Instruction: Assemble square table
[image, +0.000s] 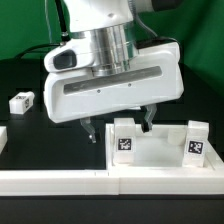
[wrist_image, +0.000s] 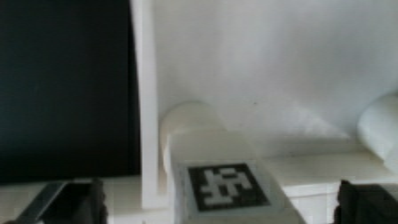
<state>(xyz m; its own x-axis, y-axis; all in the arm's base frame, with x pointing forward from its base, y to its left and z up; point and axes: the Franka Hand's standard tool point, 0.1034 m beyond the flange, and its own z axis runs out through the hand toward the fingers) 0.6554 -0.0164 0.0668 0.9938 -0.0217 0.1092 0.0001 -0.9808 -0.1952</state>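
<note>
Against a green backdrop, the tabletop (image: 160, 156) lies on a black table (image: 30, 70). One leg (image: 124, 138) stands upright at its corner socket and another leg (image: 196, 142) stands beside it. The gripper (image: 120, 125) hangs wide open astride the first, gripping nothing, probably because the leg stands unaided.

A black table (image: 30, 135) stands before a green backdrop (image: 25, 25); a long white rail (image: 50, 183) lies across the table.
</note>
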